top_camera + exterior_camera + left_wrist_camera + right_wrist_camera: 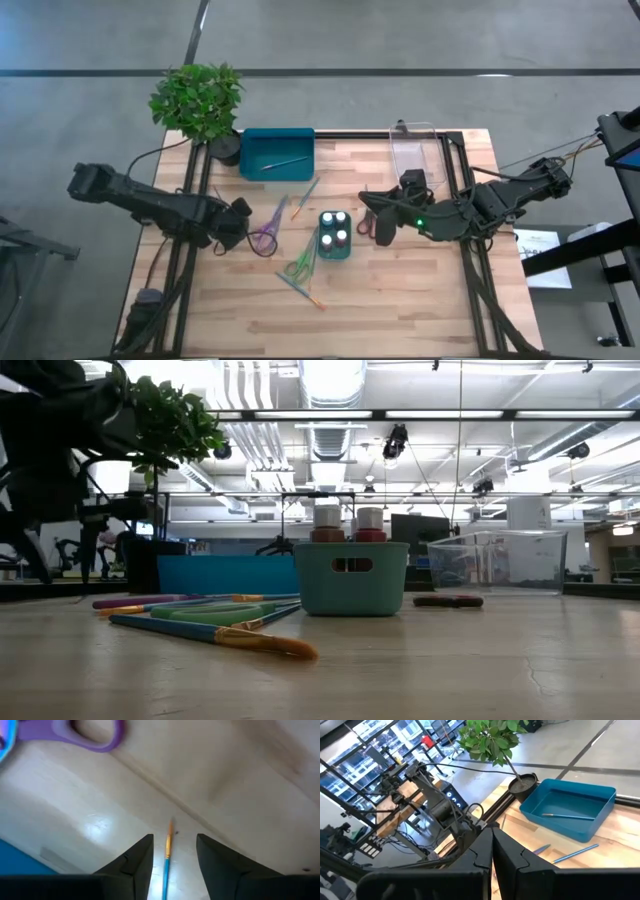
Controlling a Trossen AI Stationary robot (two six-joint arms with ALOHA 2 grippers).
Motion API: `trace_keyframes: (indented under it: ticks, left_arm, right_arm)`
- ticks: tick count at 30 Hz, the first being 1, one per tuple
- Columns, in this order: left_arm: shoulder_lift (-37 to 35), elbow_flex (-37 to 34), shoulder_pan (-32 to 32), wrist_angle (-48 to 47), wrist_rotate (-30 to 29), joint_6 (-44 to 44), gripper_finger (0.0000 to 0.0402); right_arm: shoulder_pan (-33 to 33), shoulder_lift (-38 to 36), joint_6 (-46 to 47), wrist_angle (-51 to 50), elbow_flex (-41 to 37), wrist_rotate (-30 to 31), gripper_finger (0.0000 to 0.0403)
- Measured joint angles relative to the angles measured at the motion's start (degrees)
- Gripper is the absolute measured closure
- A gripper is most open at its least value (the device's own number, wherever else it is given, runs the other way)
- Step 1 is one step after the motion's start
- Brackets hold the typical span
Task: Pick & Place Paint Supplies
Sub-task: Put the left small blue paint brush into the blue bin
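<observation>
My left fingers (172,855) spread, straddling a blue brush (167,862) on the bench (240,775) (purple scissors (90,732) nearby); right fingers (492,852) pressed together.

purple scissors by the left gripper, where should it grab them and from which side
Probably at the crossing where blades meet handles, coming straight down. The purple scissors lie flat on the table, so only a top approach fits, and the loops are too wide to pinch. The left gripper sits open beside the handles.
</observation>
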Motion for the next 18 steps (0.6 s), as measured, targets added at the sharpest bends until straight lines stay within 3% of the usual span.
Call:
trace_keyframes:
  ticks: [10, 18]
  left_arm:
    - [0.00, -0.91, 8.88, 1.13, 2.39, 3.94, 0.0307]
    - [0.00, -0.91, 14.58, 1.64, 4.24, 7.26, 0.0316]
  right_arm:
    - [0.00, 0.00, 0.45, 0.06, 0.00, -0.01, 0.0394]
    - [0.41, 0.00, 0.46, 0.08, -0.02, 0.20, 0.0394]
